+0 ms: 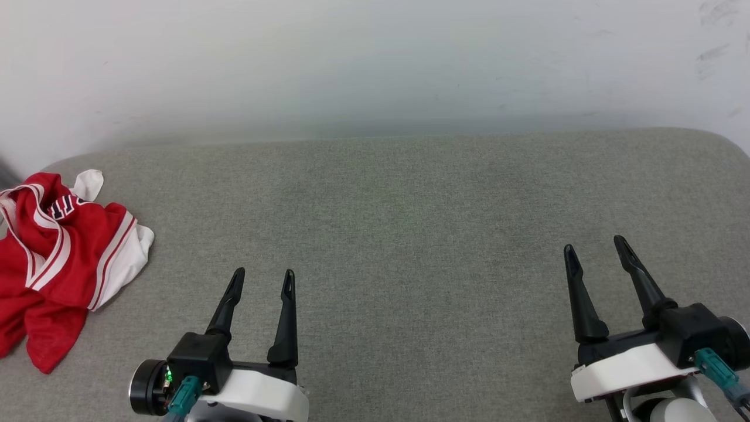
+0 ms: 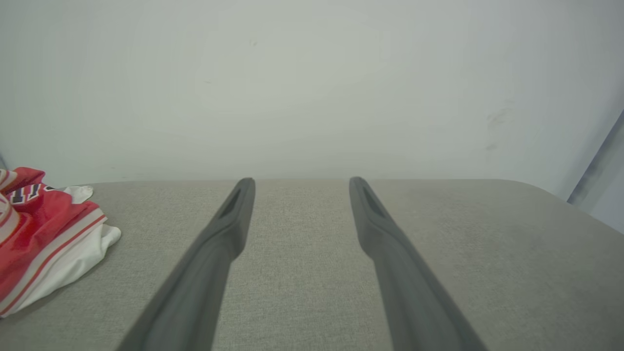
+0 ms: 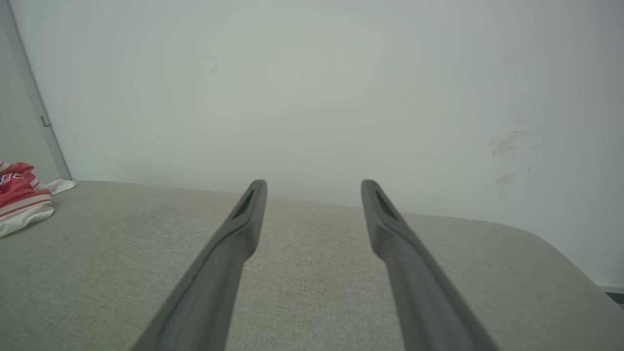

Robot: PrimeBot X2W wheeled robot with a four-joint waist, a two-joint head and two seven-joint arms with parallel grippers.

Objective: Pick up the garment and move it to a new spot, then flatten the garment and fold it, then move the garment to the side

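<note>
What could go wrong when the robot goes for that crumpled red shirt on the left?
The garment lies bunched near the left edge of the grey padded surface, so a clumsy tug might slide it off. Its layers overlap, so the open left gripper may pinch several at once. The open right gripper sits far across, likely an awkward reach.

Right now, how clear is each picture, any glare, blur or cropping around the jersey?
Head view: even light, no glare; the jersey is sharp, cut by the left edge. Left wrist view: the left gripper blurs toward the bottom edge. Right wrist view: the jersey is small at the left edge.
</note>
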